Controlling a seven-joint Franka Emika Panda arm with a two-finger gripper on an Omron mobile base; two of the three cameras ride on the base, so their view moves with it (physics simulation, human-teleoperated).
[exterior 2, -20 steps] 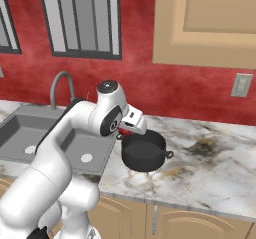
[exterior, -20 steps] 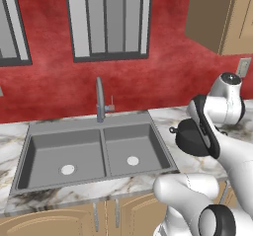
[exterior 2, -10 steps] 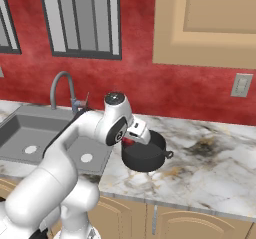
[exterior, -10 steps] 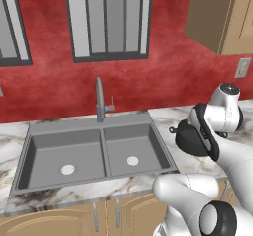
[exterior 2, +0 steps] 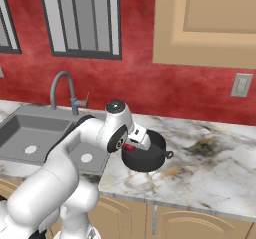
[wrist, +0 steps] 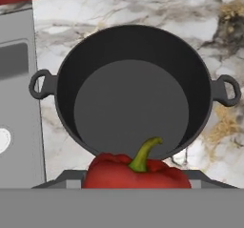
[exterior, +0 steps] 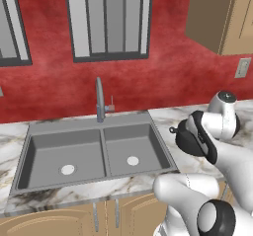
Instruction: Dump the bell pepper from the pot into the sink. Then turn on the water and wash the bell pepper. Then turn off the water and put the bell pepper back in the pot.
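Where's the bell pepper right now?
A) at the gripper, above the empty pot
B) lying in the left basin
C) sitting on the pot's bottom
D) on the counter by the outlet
A: hand view shows the bell pepper at the gripper, with the pot empty beneath.

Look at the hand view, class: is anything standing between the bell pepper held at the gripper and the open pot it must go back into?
Nothing visible does. The bell pepper sits at the gripper, right at the near rim of the pot, whose dark inside is bare and uncovered. The pot stands on the marble counter beside the sink.
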